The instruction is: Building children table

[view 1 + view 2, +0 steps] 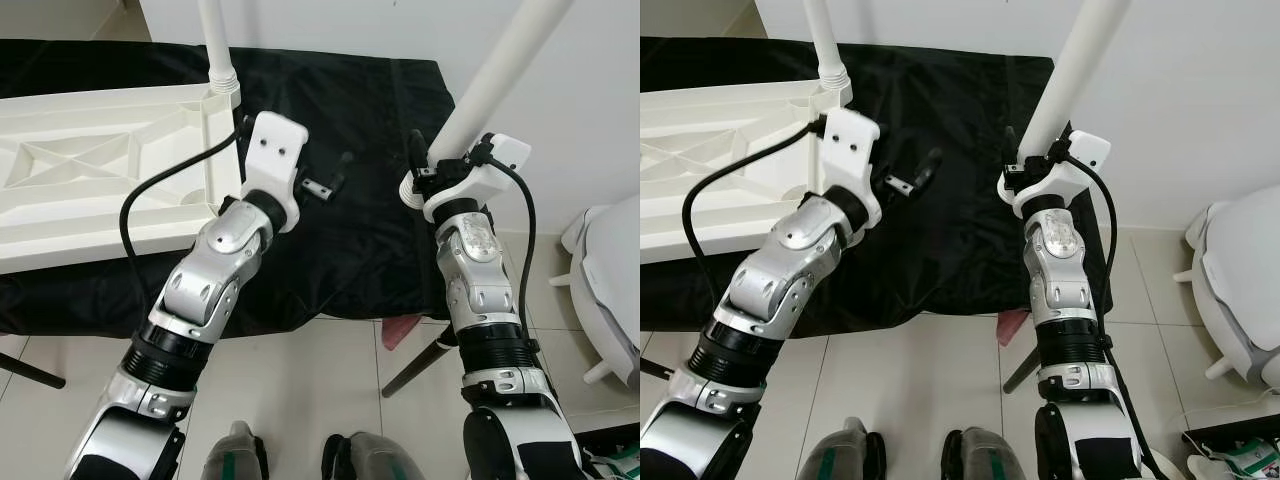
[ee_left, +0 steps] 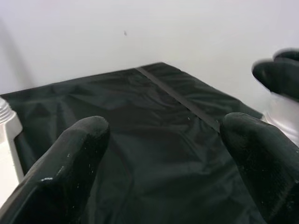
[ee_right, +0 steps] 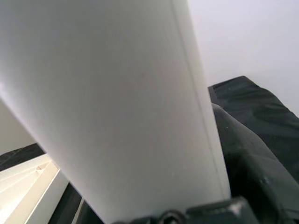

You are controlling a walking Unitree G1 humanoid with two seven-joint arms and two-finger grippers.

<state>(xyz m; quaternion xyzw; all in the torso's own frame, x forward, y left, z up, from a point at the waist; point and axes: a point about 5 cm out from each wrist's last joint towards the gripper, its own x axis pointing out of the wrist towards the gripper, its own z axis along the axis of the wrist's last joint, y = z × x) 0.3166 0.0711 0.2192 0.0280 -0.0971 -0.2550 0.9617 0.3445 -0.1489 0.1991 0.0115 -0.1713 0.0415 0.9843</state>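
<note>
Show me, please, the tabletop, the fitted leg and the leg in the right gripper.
tabletop [image 1: 90, 170], left eye view, ribbed underside.
fitted leg [image 1: 213, 40], left eye view, shaft.
held leg [image 1: 1070, 60], right eye view, shaft.

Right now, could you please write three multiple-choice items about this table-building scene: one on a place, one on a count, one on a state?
1. Where does the upside-down white plastic tabletop lie?
A. on the black cloth
B. on the tiled floor
C. against the wall

2. How many white table legs stand screwed into the tabletop's near corner?
A. none
B. one
C. three

3. What is the state of the right gripper?
A. open and empty
B. shut on a loose white tubular leg
C. shut on a screwdriver

Answers:
1 A, black cloth shows around the tabletop.
2 B, a single mounted leg rises there.
3 B, the tube slants up from its fingers, while the left gripper is open.
</note>
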